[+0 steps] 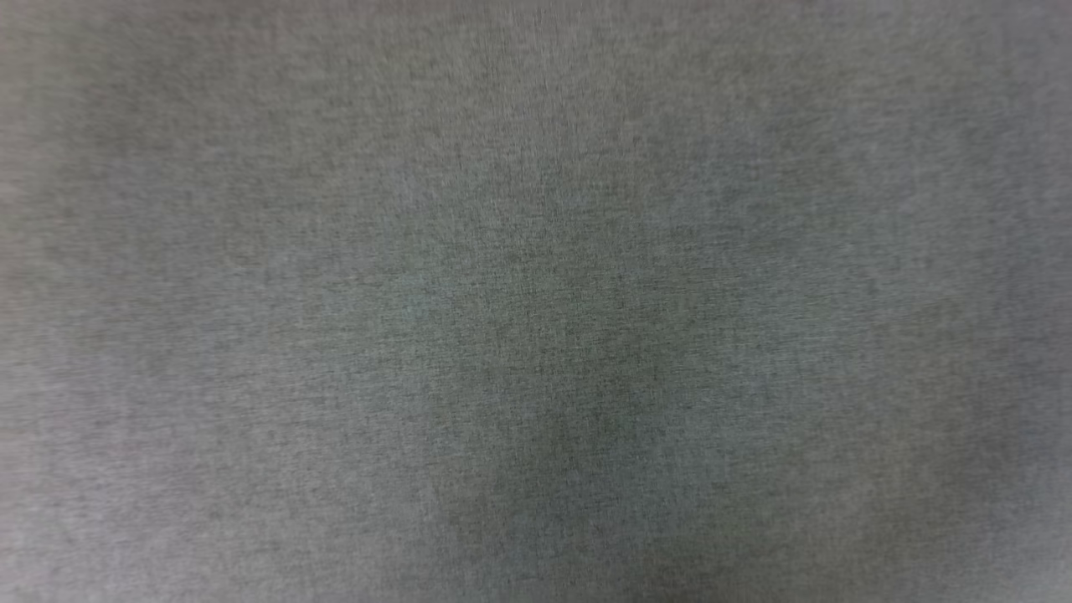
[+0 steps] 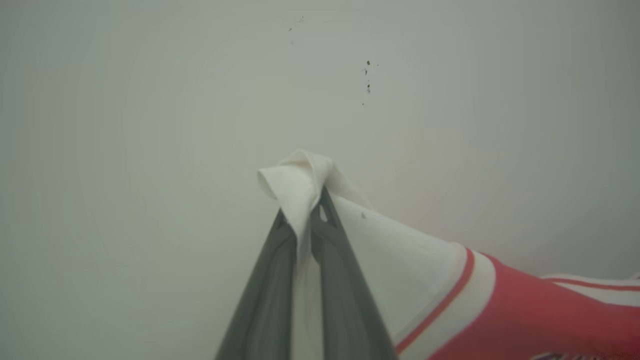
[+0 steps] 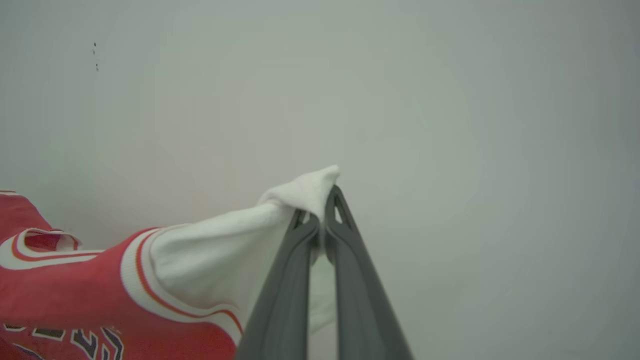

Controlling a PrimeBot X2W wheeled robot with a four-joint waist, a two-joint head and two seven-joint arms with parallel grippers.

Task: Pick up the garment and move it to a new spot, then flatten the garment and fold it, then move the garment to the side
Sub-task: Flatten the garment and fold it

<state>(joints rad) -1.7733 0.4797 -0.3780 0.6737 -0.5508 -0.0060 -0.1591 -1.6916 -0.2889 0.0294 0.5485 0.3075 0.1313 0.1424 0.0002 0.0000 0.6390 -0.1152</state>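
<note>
Frame centre: left gripper (image 2: 305, 210) clamped on a white sleeve (image 2: 400, 260) of the garment (image 2: 500, 310); right gripper (image 3: 319, 210) clamped on the opposite sleeve (image 3: 215, 250)

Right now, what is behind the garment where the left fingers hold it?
Behind the garment, pinched by the left fingers, there is a plain pale surface with dark specks. What the cloth covers cannot be seen.
</note>
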